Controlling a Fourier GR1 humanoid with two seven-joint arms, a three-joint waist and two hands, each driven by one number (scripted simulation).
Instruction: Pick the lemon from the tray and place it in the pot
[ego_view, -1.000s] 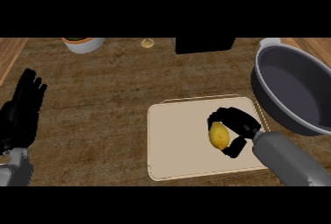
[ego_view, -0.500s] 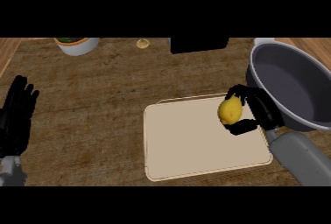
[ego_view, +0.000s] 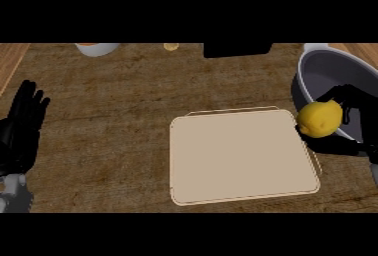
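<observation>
The yellow lemon (ego_view: 320, 119) is held in my right hand (ego_view: 353, 125), whose black fingers curl round it at the right edge of the view. It hangs just past the right rim of the beige tray (ego_view: 236, 160), against the near left wall of the grey pot (ego_view: 336, 75). The tray lies bare on the brown counter. The pot is cut off by the view's right edge, and its inside shows nothing in it. My left hand (ego_view: 21, 130) rests open at the far left, fingers up.
At the counter's back edge stand a white bowl (ego_view: 97, 48), a small yellow thing (ego_view: 171, 47) and a black block (ego_view: 236, 49). Bare brown counter stretches between the left hand and the tray.
My right hand has lifted the lemon off the tray and carried it right, up to the pot's wall. The view has barely shifted, so the tray sits about where it was. The left hand stays put.
</observation>
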